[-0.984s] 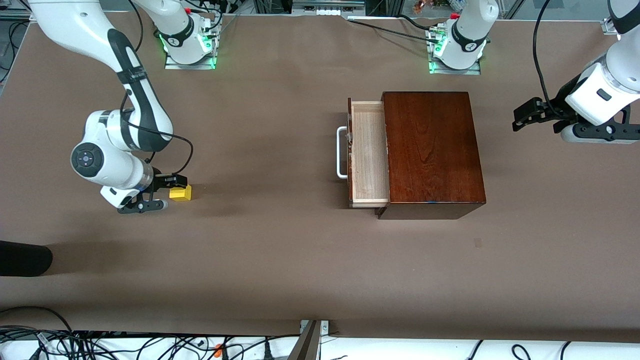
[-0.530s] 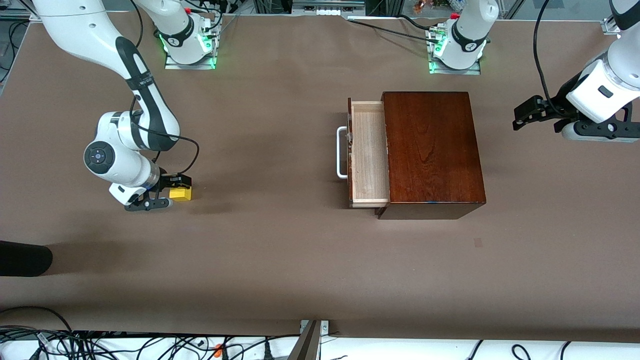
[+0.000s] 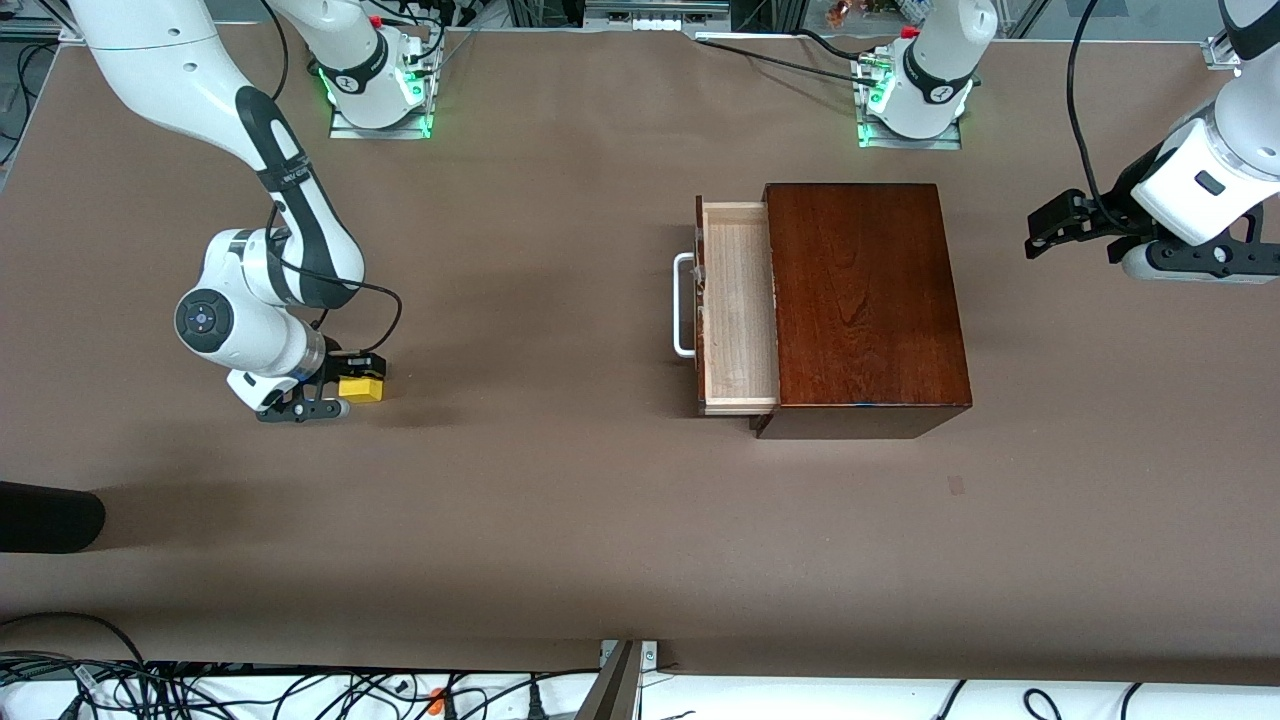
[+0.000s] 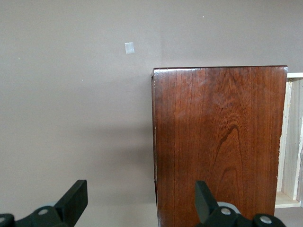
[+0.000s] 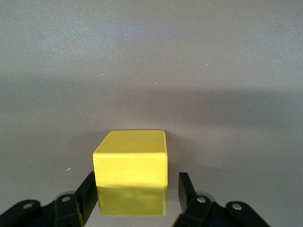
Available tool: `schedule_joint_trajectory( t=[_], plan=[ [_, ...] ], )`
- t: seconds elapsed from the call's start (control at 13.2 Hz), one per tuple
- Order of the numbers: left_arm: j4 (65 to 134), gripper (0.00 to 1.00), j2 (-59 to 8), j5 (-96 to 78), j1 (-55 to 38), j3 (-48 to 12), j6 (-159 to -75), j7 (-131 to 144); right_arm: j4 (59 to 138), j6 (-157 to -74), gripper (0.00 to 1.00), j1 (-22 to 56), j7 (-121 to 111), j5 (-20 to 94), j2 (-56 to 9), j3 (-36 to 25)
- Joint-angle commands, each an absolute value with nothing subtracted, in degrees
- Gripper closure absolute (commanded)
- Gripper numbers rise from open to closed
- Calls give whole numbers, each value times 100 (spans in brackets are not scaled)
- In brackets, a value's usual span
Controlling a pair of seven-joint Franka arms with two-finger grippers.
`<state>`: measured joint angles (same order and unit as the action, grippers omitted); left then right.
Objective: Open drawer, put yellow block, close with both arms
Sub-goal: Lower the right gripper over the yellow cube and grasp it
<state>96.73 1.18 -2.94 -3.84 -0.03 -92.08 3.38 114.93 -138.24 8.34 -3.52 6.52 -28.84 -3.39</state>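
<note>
The yellow block [image 3: 362, 388] rests on the table toward the right arm's end. My right gripper [image 3: 335, 386] is low at the table, open, with the block between its fingers. In the right wrist view the block [image 5: 131, 170] touches one finger [image 5: 87, 191], with a small gap to the other; the gripper [image 5: 137, 189] is not closed on it. The drawer [image 3: 740, 305] of the dark wooden box [image 3: 865, 300] stands pulled out and empty, white handle [image 3: 683, 305] facing the right arm's end. My left gripper [image 3: 1045, 232] hangs open in the air beside the box [image 4: 218, 142], its own view [image 4: 140, 194] looking down on the box.
A black object [image 3: 50, 517] lies at the table's edge near the front camera, at the right arm's end. A small pale patch [image 3: 956, 485] marks the table nearer the camera than the box. Cables run along the near edge.
My right arm has lowered its gripper so its fingers now flank the yellow block. The block has not moved. My left arm held still.
</note>
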Motion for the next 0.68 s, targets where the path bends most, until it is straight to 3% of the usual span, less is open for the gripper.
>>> schedule_joint_trajectory(
  t=[0.0, 0.3, 0.61],
  plan=[
    [9598, 0, 167, -158, -431, 9, -9088, 255, 11444, -13878, 46, 826, -466, 756, -2865, -316],
    [9598, 0, 167, -158, -439, 0, -9079, 255, 11146, -13598, 69, 870, -896, 694, -2699, -186],
    [9598, 0, 167, -158, -439, 9, -9018, 255, 11048, -13228, 69, 1027, -1457, 476, -2243, 394]
  ],
)
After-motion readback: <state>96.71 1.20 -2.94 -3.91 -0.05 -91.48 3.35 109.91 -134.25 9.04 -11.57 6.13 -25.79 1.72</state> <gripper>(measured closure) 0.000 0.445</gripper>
